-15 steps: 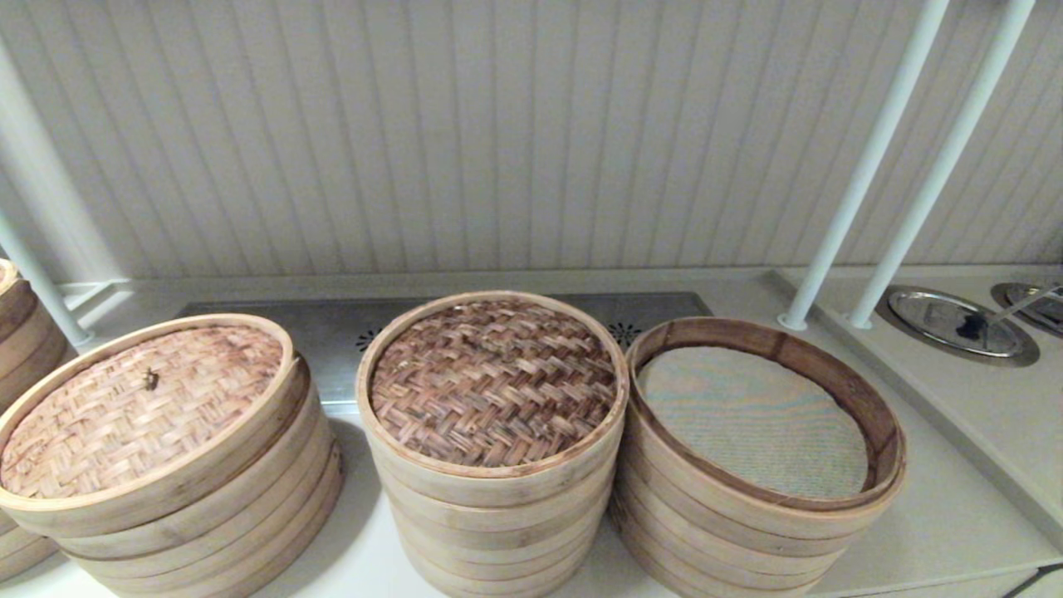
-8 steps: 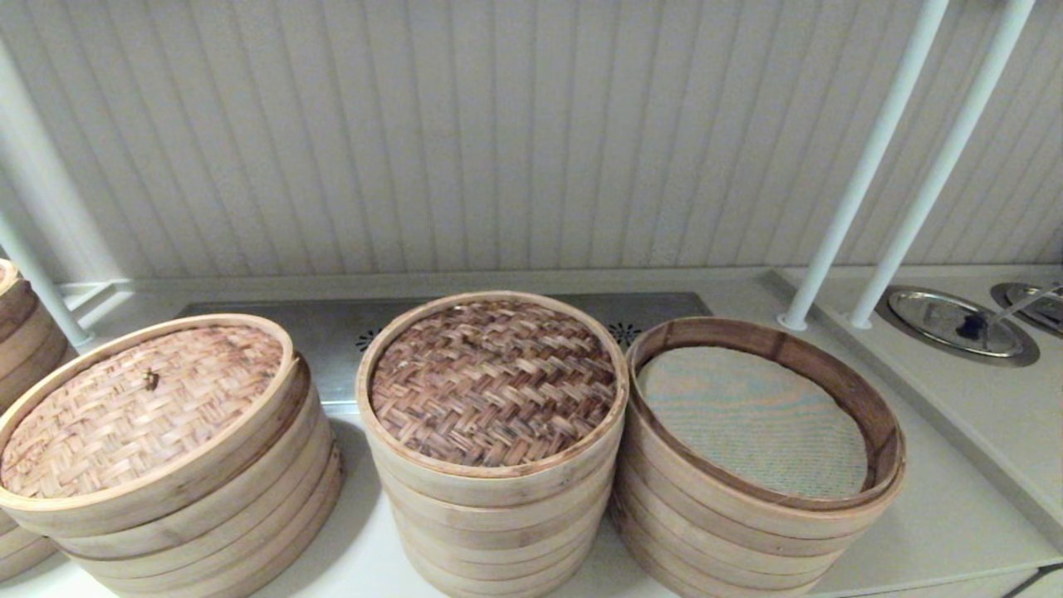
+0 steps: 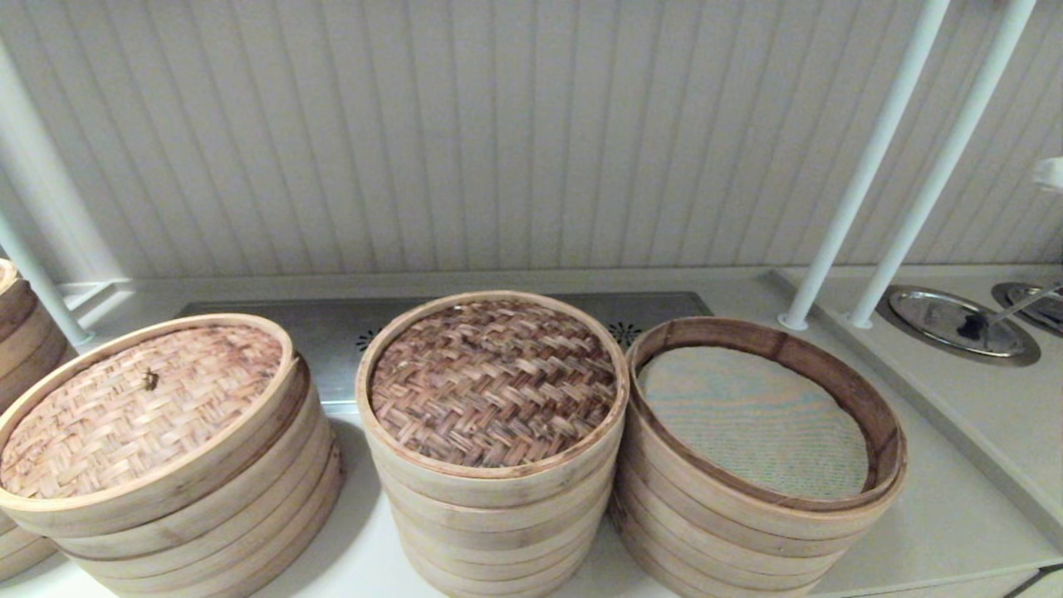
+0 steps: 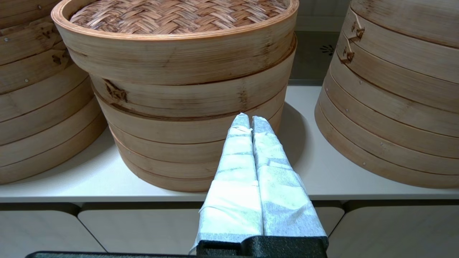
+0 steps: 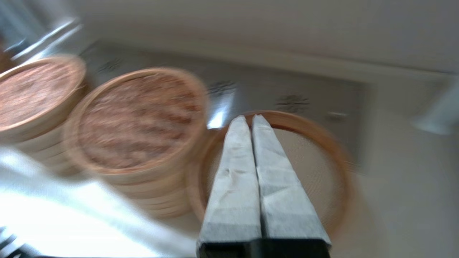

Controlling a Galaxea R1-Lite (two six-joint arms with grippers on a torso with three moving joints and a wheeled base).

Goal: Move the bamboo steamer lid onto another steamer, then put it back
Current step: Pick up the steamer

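The bamboo steamer lid [image 3: 492,380], dark brown herringbone weave in a pale rim band, rests on the middle stack; it also shows in the right wrist view [image 5: 136,118]. Touching that stack on the right stands the other steamer [image 3: 882,432], its top ring reddish-brown inside, with a bare grey-green cloth liner [image 3: 747,419]. My right gripper [image 5: 250,117] moves shut and empty in front and to the right of this open steamer [image 5: 324,138]. My left gripper [image 4: 250,117] is shut and empty, low before the counter's front edge, pointing at the side of the tan-lidded stack [image 4: 179,93].
A stack with a lighter tan lid [image 3: 141,407] stands left of the middle one, and another stack [image 3: 21,332] sits at the far left edge. Two white poles [image 3: 864,174] rise at the back right beside round metal covers [image 3: 955,324]. The wall is close behind.
The lid and all stacks have not moved. A white bit of the right arm has come into the head view at its right edge.
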